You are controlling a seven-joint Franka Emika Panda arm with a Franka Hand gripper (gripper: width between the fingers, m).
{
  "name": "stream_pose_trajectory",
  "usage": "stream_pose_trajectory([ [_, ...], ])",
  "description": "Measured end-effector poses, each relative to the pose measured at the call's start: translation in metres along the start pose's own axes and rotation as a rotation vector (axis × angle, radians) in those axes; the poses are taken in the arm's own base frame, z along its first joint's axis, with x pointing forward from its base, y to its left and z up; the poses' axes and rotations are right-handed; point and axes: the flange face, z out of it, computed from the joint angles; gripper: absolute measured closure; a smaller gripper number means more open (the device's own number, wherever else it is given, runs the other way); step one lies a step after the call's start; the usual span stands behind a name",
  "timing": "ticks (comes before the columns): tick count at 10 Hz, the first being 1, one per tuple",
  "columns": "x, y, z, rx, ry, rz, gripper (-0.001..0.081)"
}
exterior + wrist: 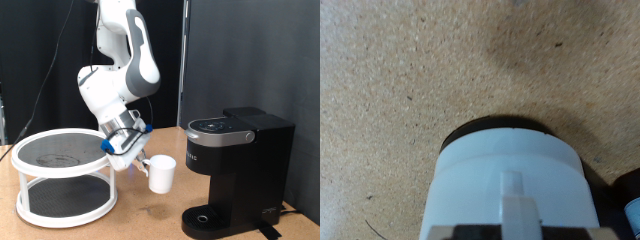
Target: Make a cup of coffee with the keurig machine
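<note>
The cup (162, 173), a plain white mug, hangs above the wooden table between the round rack and the keurig machine (238, 165). My gripper (138, 161) is shut on the cup's handle from the exterior view's left, and the cup's shadow lies on the table below it. The keurig machine is black and boxy with its lid down, and its round drip base (205, 218) is bare. In the wrist view the cup (510, 175) fills the lower middle, with its handle (512, 192) running toward the camera. My fingers hardly show there.
A white two-tier round rack (62, 210) with black mesh shelves stands on the exterior view's left of the table. Black curtains hang behind. The wooden table top (400, 70) stretches under the cup.
</note>
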Motion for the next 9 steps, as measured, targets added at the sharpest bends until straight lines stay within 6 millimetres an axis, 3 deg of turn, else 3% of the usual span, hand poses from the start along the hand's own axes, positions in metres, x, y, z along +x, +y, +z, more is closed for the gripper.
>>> stream_pose_trajectory([
  [9, -0.036, 0.046, 0.058, -0.008, -0.08, -0.046, 0.0804],
])
